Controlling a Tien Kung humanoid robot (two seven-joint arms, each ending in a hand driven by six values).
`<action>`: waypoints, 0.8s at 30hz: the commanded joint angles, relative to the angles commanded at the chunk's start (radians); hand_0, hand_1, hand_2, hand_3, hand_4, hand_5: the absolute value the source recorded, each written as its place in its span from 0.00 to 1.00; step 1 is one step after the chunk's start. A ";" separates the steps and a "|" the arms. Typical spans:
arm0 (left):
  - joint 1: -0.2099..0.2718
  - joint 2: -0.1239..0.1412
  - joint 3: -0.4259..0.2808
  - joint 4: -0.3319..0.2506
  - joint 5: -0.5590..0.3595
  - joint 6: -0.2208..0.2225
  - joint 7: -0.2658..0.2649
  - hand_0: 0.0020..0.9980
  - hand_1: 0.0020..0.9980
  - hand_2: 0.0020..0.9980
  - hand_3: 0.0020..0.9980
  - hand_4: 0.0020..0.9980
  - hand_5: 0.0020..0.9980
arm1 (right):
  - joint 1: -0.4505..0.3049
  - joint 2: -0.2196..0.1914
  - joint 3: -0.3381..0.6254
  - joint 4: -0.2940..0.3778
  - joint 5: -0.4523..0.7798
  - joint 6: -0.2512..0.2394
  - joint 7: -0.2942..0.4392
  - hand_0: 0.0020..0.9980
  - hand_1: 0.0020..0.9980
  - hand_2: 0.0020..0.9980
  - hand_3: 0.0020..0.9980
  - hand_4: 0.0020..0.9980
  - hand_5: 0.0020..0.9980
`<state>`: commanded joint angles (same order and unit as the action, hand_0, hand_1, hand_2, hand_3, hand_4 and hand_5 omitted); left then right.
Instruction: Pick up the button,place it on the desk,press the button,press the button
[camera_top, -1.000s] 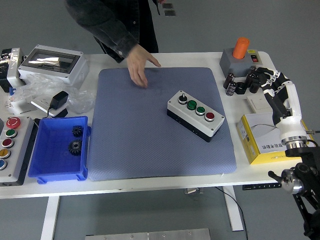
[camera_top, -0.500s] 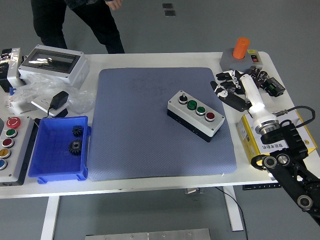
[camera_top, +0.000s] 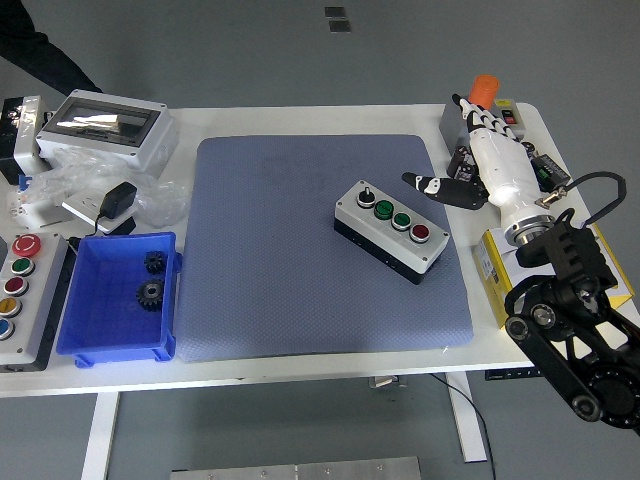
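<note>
Head view shows the button box (camera_top: 391, 232) lying on the blue mat (camera_top: 300, 250), right of centre; the right hand (camera_top: 478, 160) hovers just beside it, fingers spread, holding nothing.

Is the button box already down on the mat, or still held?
Down. The button box lies flat on the blue mat, buttons up, with the right hand open beside it, not touching.

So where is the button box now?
In the head view the button box lies on the blue mat, right of centre, just left of the right robot hand.
</note>
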<state>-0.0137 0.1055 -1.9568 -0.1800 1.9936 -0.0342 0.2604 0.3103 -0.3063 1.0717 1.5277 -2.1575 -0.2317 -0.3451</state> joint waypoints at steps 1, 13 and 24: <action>0.000 0.000 0.001 0.000 -0.001 0.000 0.000 0.68 0.69 0.60 0.66 0.72 0.31 | 0.003 0.003 -0.008 -0.002 -0.012 0.007 -0.010 1.00 1.00 1.00 1.00 1.00 0.57; -0.003 0.001 0.000 0.000 0.002 0.000 0.000 0.68 0.69 0.60 0.66 0.71 0.31 | 0.058 0.046 -0.126 -0.055 -0.018 0.028 -0.050 1.00 1.00 1.00 1.00 1.00 0.69; -0.004 0.003 0.002 0.000 -0.001 0.001 0.002 0.68 0.69 0.60 0.66 0.71 0.31 | 0.113 0.112 -0.225 -0.190 -0.007 0.025 -0.058 1.00 1.00 1.00 1.00 1.00 0.71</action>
<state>-0.0178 0.1090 -1.9550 -0.1800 1.9924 -0.0328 0.2625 0.4232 -0.1944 0.8463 1.3381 -2.1641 -0.2072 -0.4032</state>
